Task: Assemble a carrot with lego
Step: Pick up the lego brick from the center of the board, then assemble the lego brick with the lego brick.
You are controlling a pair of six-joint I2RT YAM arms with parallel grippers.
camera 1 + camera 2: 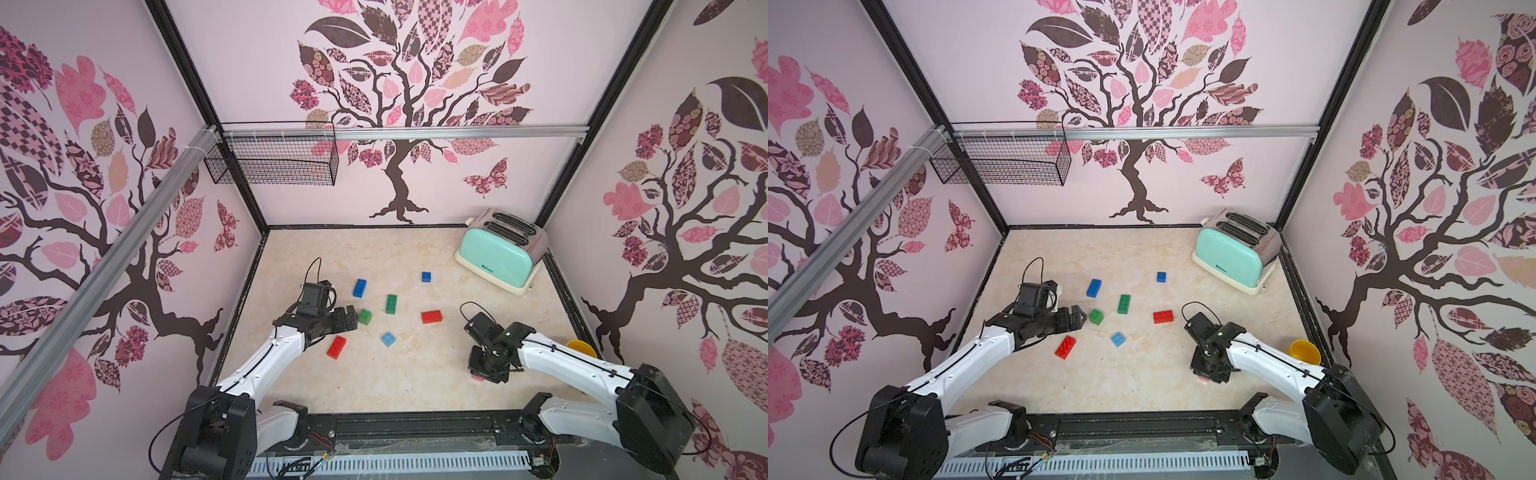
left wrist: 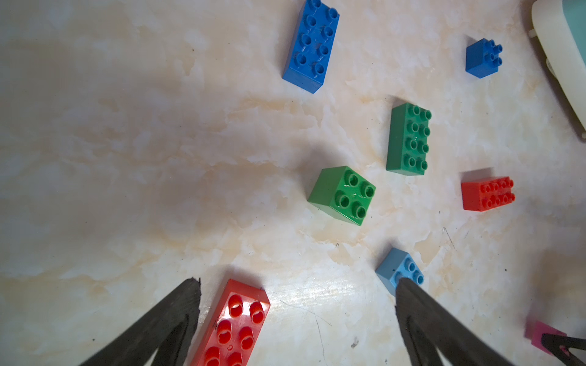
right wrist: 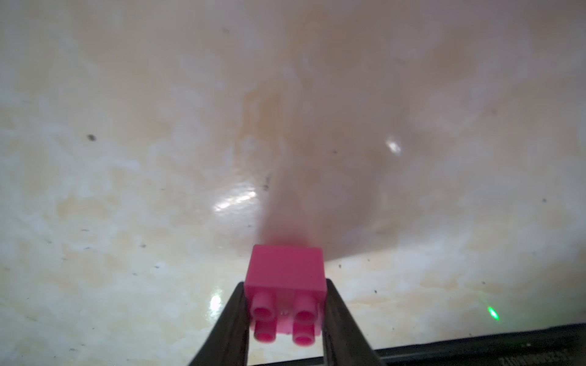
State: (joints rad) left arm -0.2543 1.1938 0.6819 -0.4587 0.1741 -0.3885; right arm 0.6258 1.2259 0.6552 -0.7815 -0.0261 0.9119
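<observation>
The pale marbled tabletop point(image 1: 399, 386) is carrying a loose scatter of bricks, none touching another. Toward the back, a long dark blue brick point(image 1: 360, 288) and a small dark blue brick point(image 1: 426, 276) are sitting well apart. Nearer, a long green brick point(image 1: 391, 304) is lying near a square green brick point(image 1: 365, 316), with a farther red brick point(image 1: 431, 317) off to the right. Closer still, a light blue brick point(image 1: 388, 339) and a nearer red brick point(image 1: 336, 346) are resting. A pink brick point(image 3: 285, 272) is showing low at the near right; whether it is touching the top I cannot tell. A mint toaster point(image 1: 496, 257) is standing in the far right corner, and a yellow cup point(image 1: 582, 348) is sitting by the right edge.
</observation>
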